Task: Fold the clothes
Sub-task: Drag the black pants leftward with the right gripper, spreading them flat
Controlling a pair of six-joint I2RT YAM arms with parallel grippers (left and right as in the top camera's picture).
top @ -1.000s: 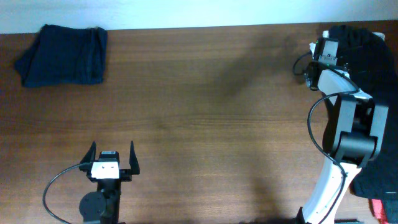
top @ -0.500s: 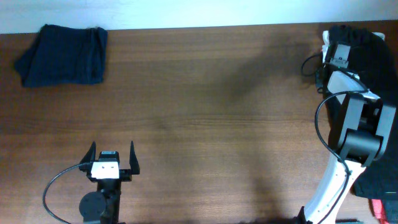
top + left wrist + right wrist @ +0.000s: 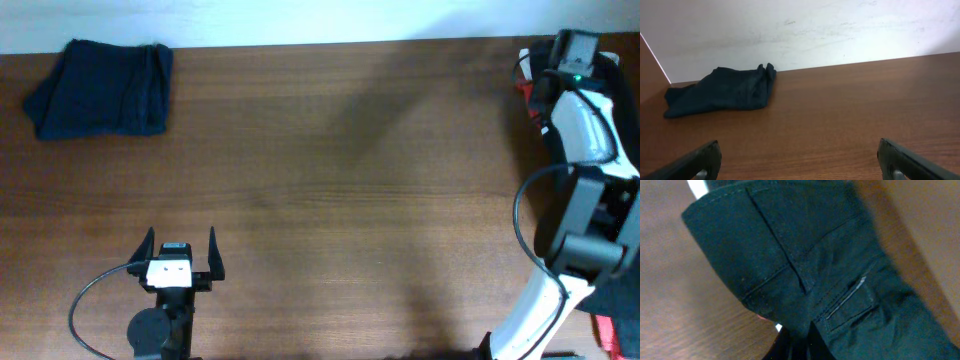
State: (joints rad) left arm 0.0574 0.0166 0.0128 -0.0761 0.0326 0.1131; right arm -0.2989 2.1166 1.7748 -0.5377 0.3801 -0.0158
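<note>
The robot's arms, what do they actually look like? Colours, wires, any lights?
The right arm has white shells joined by black segments, a black cable looping beside it and a small green light near its tip. The left arm is mostly black, with a white block behind its left gripper, two slim black fingers and its own looping cable.

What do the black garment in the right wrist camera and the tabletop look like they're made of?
Black garment: sturdy woven cloth, probably cotton twill, matte; stitched seams and a welt pocket show. Tabletop: wood or wood-look laminate, brown, smooth with a faint sheen; grain lines run along it.
</note>
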